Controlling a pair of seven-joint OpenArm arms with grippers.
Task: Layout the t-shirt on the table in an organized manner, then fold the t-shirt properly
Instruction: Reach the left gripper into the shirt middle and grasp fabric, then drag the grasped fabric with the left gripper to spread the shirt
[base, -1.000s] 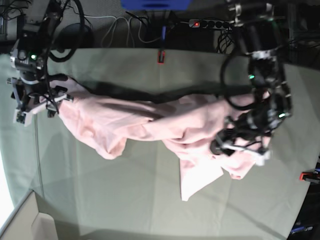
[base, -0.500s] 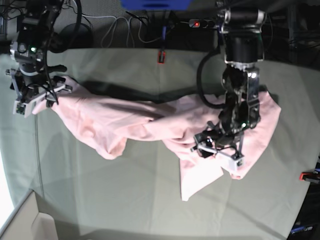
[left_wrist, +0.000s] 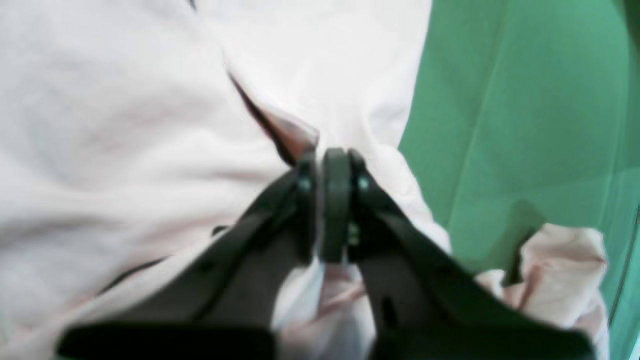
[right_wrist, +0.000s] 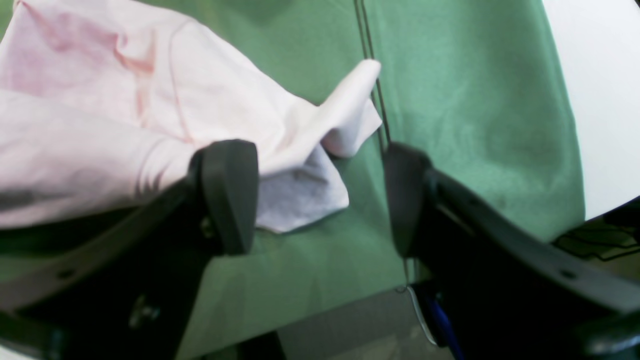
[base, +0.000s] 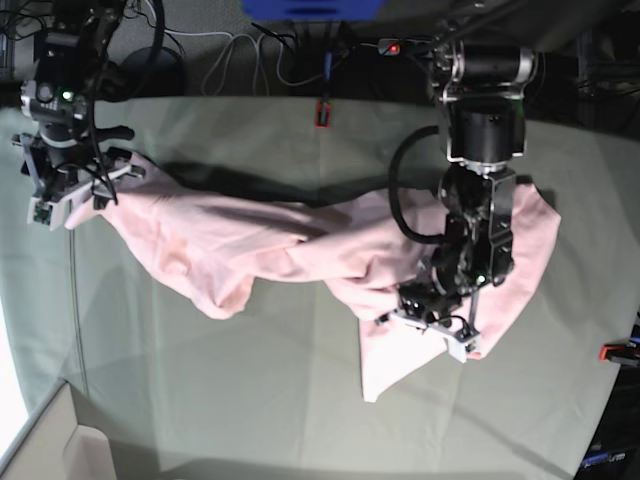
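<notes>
The shirt (base: 300, 250) lies bunched across the middle of the table (base: 250, 400), still unfolded. The left gripper (left_wrist: 334, 165) is pinched together on a fold of it, while the right gripper (right_wrist: 320, 195) hangs wide apart over a shirt corner at the table's right side, holding nothing. Risk: that pinch looks thin, so pulling could slip it or drag extra layers along.

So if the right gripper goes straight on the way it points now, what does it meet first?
Most likely the t-shirt: a loose pink corner lies just ahead of the open right gripper, nearer its left finger. Straight between the fingers there is part of that corner, but bare table cloth right beside it; it may meet the table instead.
</notes>
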